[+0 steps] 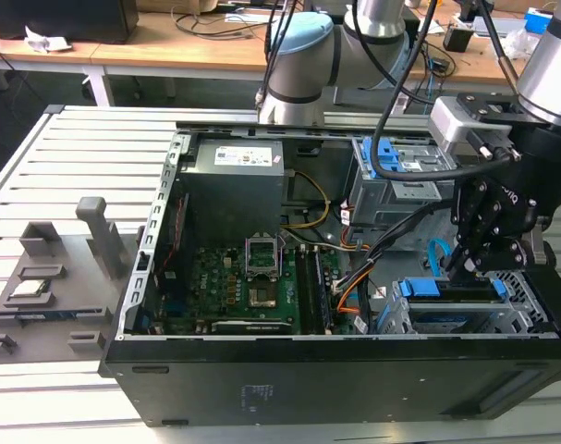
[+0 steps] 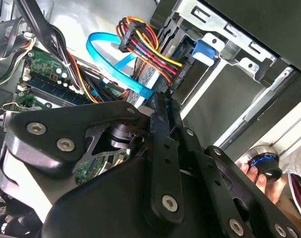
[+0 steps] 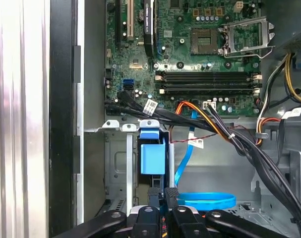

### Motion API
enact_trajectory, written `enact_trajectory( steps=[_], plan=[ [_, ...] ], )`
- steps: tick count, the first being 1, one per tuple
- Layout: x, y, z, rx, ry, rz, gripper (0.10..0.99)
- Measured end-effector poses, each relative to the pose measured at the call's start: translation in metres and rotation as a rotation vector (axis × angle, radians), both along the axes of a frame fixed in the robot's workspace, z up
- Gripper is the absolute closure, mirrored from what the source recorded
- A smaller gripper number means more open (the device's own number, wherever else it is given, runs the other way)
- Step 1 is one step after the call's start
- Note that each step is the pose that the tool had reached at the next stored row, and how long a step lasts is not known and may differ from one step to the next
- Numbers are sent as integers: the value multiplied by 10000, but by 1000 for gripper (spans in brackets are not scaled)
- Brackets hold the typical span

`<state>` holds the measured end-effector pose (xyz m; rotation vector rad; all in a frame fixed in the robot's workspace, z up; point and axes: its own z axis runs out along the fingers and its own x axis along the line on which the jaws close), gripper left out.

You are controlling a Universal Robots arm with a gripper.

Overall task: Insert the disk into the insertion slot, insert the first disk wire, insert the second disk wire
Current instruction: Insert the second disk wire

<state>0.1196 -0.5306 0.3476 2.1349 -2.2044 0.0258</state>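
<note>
Hand (image 1: 472, 264) is set low over the insertion slot (image 1: 530, 319) at the exterior view's right, near corner of the open case (image 1: 308, 370). In both wrist views the fingers (image 2: 160, 124) are seen drawn narrow, nearly together, at the plug end of the wiring; whether a plug is actually pinched cannot be told, contact is hidden by the linkage.

The disk (image 1: 451, 291) is seated in the slot, blue carrier rail flush with the cage front. Judged: disk step done, wire work in hand.

First disk wire (image 2: 150, 47), the red/orange bundle, is routed down to the disk's rear edge just beside the fingertips. Second disk wire (image 3: 207, 200), the light blue flat cable, is looped beside the hand and runs toward the same edge. Seating of either plug cannot be confirmed.

Room is tight: cage wall on one side, thick black cable (image 3: 249, 148) crossing between motherboard (image 3: 190, 54) and slot, taller cage with blue latch (image 1: 396, 176) on the far side. Open approach is from above only. A person's hand (image 2: 257, 176) is visible outside the case wall.
</note>
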Motion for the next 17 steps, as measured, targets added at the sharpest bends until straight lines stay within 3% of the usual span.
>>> enact_trajectory(
  steps=[15, 16, 17],
  plan=[
    [42, 0, -91, -6, -2, 1, 925],
    [43, 0, -93, -5, -3, 2, 914],
    [42, 0, -94, -2, 0, 2, 847]
  ],
)
